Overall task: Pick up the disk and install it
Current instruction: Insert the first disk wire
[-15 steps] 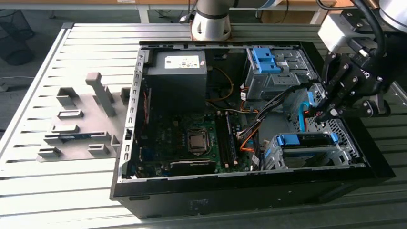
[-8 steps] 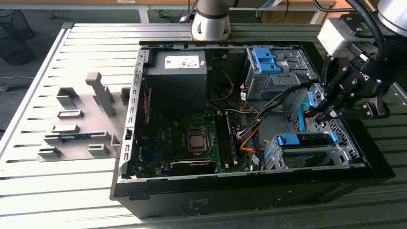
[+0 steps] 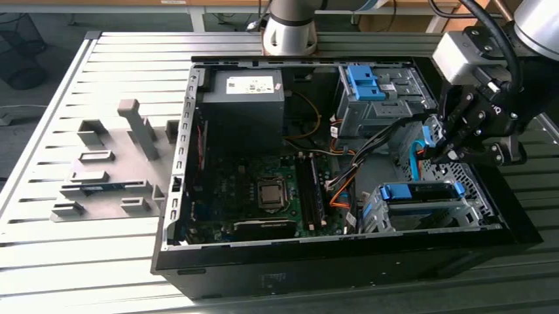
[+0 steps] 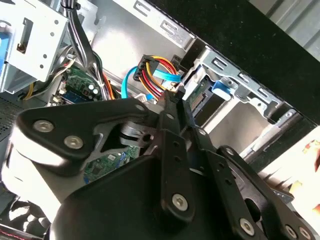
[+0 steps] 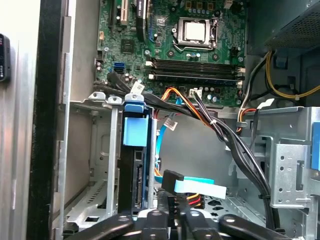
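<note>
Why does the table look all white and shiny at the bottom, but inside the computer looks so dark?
Exterior view: light glares off the table slats, washing them white, while the computer case shades its own inside. Second wrist view: the gripper looks black against bright metal. First wrist view: the motherboard is evenly lit.

- on the dark box [image 3: 243, 121] a white sticker [image 3: 249, 84], its print too small to make out
- nothing else legible from where I stand
</note>
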Tool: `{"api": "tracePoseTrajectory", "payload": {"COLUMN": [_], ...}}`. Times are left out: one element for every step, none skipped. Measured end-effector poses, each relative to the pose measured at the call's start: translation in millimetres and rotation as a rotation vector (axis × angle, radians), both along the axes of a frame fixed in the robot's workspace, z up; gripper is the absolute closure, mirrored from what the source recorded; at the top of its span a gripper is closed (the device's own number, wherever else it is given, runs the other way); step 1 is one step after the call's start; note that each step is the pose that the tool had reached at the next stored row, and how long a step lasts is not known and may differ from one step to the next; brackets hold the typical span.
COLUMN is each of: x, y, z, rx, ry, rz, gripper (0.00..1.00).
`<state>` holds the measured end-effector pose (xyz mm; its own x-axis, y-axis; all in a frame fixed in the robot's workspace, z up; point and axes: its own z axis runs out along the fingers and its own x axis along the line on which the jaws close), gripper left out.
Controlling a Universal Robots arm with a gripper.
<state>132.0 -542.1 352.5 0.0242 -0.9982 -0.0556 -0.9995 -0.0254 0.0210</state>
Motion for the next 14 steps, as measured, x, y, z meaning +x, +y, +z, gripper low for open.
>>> {"api": "tracePoseTrajectory", "payload": {"x": [0.0, 0.0, 0.0, 0.0, 0.0, 0.0, 0.0, 0.1, 0.1, 0.0, 0.0, 0.0, 0.0, -0.1], "y": [0.0, 0.0, 0.0, 0.0, 0.0, -0.1, -0.1, -0.3, -0.3, -0.4, -0.4, -0.4, -0.4, -0.4], "z": [-0.1, -0.1, -0.1, -0.1, -0.1, -0.2, -0.2, -0.1, -0.3, -0.7, -1.7, -2.8, -3.4, -4.1], "rx": [0.0006, 0.0006, 0.0001, -0.0038, -0.0133, -0.0299, -0.0478, -0.0656, -0.0821, -0.0919, -0.095, -0.0951, -0.0952, -0.0947], "ry": [0.0, 0.0, 0.0, 0.0, 0.0, 0.0, -0.0003, -0.0006, -0.0015, -0.003, -0.0053, -0.006, -0.0054, -0.0049], "rz": [0.0, 0.0, 0.0, 0.0, 0.0, 0.0, 0.0, 0.0, 0.0, 0.0, -0.006, -0.017, -0.031, -0.044], "gripper": [0.83, 0.84, 0.84, 0.84, 0.84, 0.84, 0.84, 0.84, 0.84, 0.84, 0.84, 0.84, 0.84, 0.84]}}
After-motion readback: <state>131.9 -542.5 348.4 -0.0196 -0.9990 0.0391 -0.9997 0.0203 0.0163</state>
